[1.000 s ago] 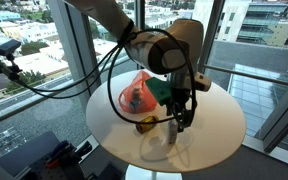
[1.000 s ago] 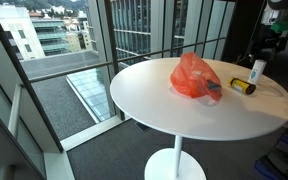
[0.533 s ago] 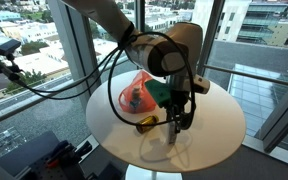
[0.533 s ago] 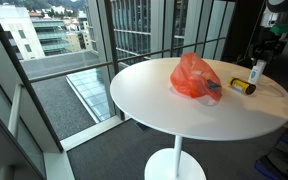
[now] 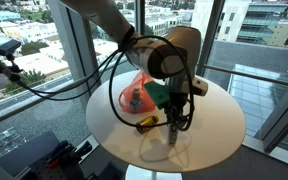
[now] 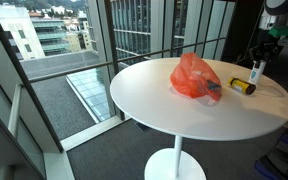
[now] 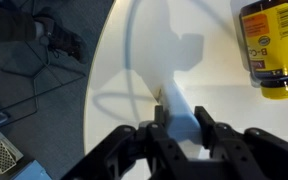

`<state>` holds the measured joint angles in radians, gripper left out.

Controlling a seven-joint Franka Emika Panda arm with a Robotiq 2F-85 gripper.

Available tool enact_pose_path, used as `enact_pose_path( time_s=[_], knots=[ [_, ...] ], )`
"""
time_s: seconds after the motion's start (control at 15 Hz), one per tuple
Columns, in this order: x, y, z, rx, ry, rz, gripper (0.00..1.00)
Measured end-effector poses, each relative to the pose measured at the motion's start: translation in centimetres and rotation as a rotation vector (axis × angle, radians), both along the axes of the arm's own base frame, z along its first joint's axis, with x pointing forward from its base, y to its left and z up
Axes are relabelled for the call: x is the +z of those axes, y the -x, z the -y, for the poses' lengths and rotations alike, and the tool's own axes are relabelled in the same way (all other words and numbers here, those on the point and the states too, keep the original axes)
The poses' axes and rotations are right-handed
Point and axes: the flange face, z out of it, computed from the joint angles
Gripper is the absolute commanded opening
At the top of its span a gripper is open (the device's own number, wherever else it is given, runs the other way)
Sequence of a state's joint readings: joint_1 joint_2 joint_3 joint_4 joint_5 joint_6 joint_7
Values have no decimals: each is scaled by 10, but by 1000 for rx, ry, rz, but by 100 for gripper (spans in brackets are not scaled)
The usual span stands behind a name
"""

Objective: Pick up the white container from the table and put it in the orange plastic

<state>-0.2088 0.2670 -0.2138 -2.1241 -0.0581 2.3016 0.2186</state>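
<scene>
Gripper [image 7: 182, 128] comes up from the bottom edge of the wrist view, its two dark fingers [image 7: 160, 128] closed on the white container [image 7: 176, 106], one on each side. The container runs up toward the middle of the frame, and the arm and gripper throw a broad shadow on the white table [image 7: 134, 60] above it. A yellow bottle [image 7: 267, 45] lies at the upper right, well apart from the grip. Dark floor fills the left side.

Over to an exterior view: the arm bends down from the top of the frame and the gripper [image 5: 176, 120] hangs just right of centre over the round table [image 5: 219, 125]. The container is hard to pick out between the fingers here. The orange plastic bag [image 5: 132, 95] sits crumpled just left of the gripper, and the yellow bottle [image 5: 146, 122] lies at the bag's lower right, near the fingers.

Now an exterior view from across the table: the gripper [image 6: 263, 55] is at the far right edge with the white container [image 6: 257, 70] upright in its grip. Its base still touches the table [image 6: 164, 110]. The yellow bottle [image 6: 242, 87] lies just left of it, and the orange bag [image 6: 192, 77] sits at centre, apart from the container.
</scene>
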Motion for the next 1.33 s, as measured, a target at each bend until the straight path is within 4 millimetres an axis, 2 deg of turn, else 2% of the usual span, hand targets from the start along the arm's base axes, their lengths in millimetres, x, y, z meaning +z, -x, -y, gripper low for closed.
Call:
enact_pose_path(
  time_s=[0.27, 0.53, 0.93, 1.33],
  knots=[
    [3, -4, -9, 17, 1, 5, 12],
    [21, -16, -34, 71, 10, 35, 11],
    [60, -36, -99, 190, 10, 102, 11],
    [85, -49, -162, 299, 3, 151, 11]
  ],
)
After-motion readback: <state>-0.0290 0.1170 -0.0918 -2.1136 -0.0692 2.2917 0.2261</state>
